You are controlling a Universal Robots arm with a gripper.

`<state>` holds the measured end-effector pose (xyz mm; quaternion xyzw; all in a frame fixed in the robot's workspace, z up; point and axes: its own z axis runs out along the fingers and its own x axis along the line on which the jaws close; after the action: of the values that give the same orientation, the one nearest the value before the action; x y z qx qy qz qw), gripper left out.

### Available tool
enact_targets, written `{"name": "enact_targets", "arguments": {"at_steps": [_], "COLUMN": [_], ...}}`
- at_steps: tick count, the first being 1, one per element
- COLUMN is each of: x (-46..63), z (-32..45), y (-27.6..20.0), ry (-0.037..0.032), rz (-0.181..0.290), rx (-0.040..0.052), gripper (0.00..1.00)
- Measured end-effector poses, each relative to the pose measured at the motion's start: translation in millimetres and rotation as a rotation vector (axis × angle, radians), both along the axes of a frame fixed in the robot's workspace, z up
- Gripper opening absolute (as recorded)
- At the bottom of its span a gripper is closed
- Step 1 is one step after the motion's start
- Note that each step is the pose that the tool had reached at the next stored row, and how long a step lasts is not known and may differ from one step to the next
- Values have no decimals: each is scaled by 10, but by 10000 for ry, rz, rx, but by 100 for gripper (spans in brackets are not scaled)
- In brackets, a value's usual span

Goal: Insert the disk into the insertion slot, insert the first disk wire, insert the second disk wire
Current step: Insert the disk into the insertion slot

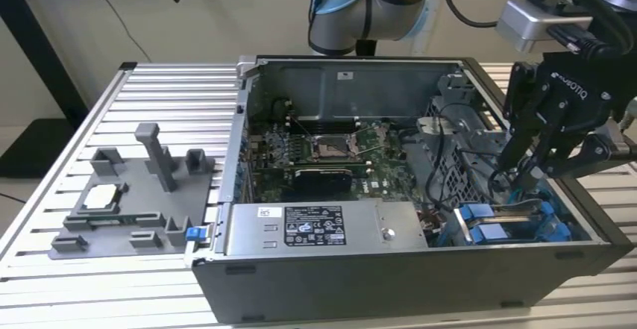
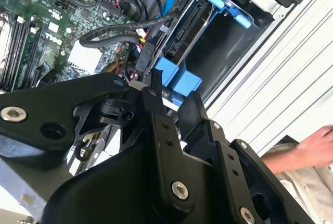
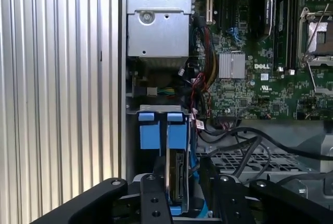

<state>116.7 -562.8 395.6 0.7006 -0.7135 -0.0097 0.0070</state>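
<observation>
Your spread fingers [image 3: 153, 200] straddled the silver, blue-framed rectangular disk [image 3: 176, 182] in the perforated grey metal slot [image 3: 231, 159]; seating it probably demanded a square push.

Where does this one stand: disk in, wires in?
Done, apparently: the disk stands on edge inside the insertion slot. In hand: the gripper hangs right at the disk. Left, seemingly: both wire insertions; the black wires lie loose beside the disk's connector edge, which looks bare.
</observation>
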Motion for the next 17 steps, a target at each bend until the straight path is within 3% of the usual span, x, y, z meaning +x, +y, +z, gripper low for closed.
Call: {"name": "enact_targets", "arguments": {"at_steps": [6, 9, 17], "x": [-61, -77, -90], "z": [-5, -15, -41], "y": [66, 92, 131], "ry": [-214, -368, -1002], "rz": [0, 4, 53], "rx": [144, 221, 342], "gripper": [100, 100, 100]}}
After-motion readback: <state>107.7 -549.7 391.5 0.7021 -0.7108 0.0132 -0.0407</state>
